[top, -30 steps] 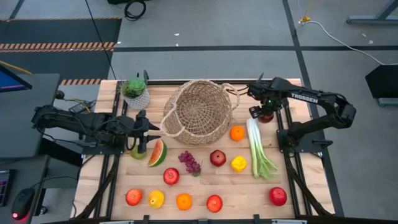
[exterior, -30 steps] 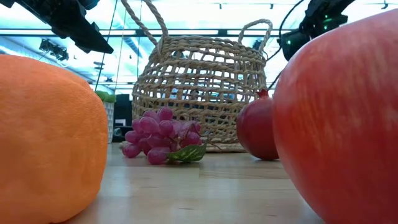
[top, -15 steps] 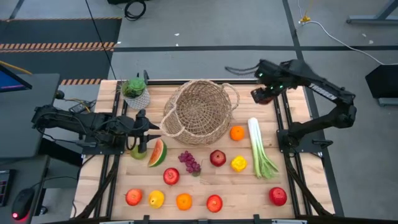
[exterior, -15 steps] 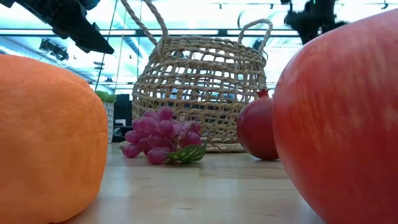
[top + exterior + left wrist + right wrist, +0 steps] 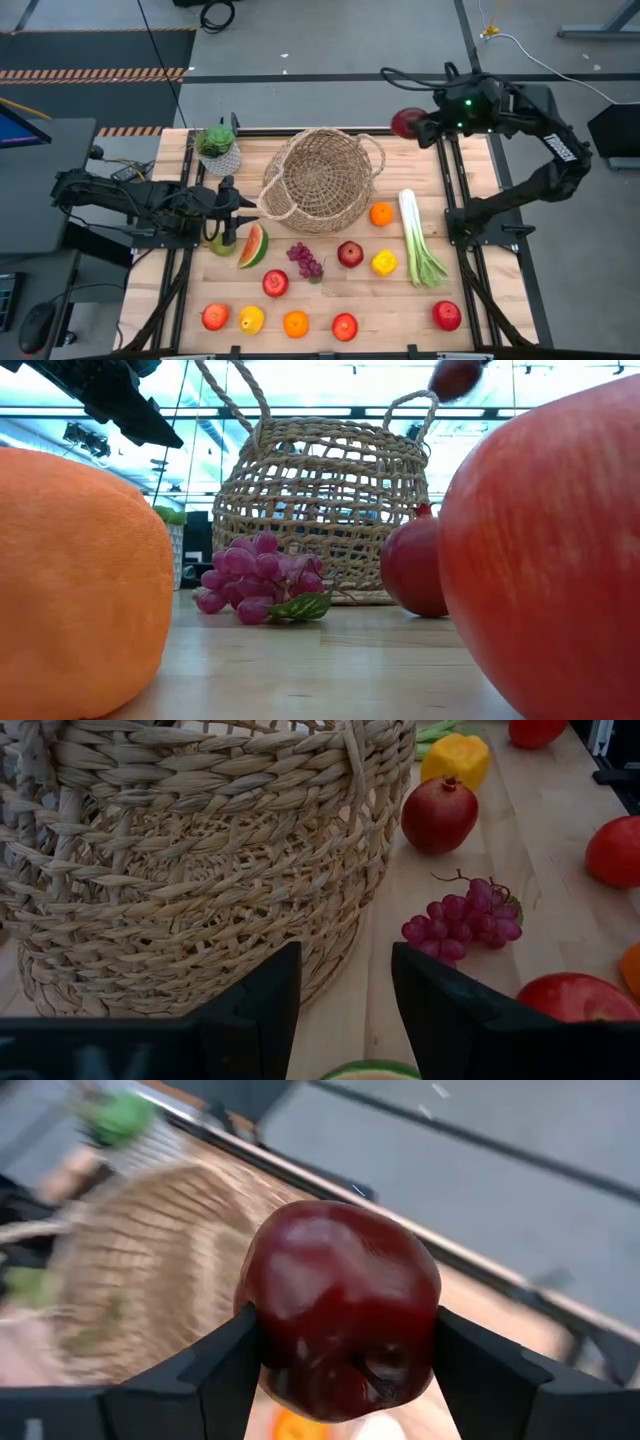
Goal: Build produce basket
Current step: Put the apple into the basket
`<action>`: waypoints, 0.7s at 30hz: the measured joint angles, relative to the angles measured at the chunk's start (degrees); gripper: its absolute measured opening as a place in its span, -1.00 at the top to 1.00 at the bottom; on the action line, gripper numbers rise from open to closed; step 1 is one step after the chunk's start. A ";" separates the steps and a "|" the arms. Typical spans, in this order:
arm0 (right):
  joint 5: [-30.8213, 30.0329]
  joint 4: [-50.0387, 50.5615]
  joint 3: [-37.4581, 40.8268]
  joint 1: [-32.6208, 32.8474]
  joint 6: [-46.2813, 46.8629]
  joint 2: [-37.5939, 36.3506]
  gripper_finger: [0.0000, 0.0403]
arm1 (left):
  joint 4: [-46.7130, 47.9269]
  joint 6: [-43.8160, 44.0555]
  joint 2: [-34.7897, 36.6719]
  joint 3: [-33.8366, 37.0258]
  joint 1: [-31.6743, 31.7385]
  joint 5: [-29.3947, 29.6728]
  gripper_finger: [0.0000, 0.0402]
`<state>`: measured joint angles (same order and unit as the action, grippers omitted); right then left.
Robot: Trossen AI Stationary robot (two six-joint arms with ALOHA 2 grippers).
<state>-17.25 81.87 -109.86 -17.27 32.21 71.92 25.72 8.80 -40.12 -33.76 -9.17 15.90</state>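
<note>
- A dark red apple (image 5: 338, 1308) is clamped between the fingers (image 5: 215, 1370) of the right gripper (image 5: 410, 124), held high in the air beyond the far right edge of the counter (image 5: 480, 300), just outside the basket's right side in the high view.
- In the low view the same apple (image 5: 455, 377) is seen above the basket's right loop handle (image 5: 410, 405), clear of the rim.
- The basket (image 5: 318, 180) stands upright on the far middle of the counter; nothing can be made out inside it from above.
- The left gripper (image 5: 235, 215) is held well above the counter at the near left of the basket, its fingers (image 5: 255, 1010) spread apart with nothing between them and pointed at the woven wall (image 5: 200, 860).
- A green pear (image 5: 221, 243) and a watermelon slice (image 5: 253, 246) lie just beside the left gripper, on its near side.
- The purple grapes (image 5: 305, 260) lie near the basket's front, with a pomegranate (image 5: 350, 254) and a yellow pepper-like piece (image 5: 384, 263) to their right.
- An orange (image 5: 381, 214) lies just beside the basket's right side, and the leek (image 5: 417, 240) lies lengthwise further right, apart from the orange.
- A red apple (image 5: 275, 283) sits in front of the grapes; a front row of red, yellow and orange fruit (image 5: 296, 323) is set along the near edge, and another red apple (image 5: 447, 315) lies at the near right.
- A small potted plant (image 5: 217, 148) stands at the far left, just beside the basket.
</note>
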 joint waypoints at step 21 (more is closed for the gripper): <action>0.40 -21.83 0.04 18.18 -13.12 17.12 -0.32 | 1.28 1.00 0.00 0.00 0.00 2.36 0.18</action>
<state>-16.85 60.05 -109.82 0.90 19.09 89.04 27.00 9.80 -40.12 -33.76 -9.17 18.26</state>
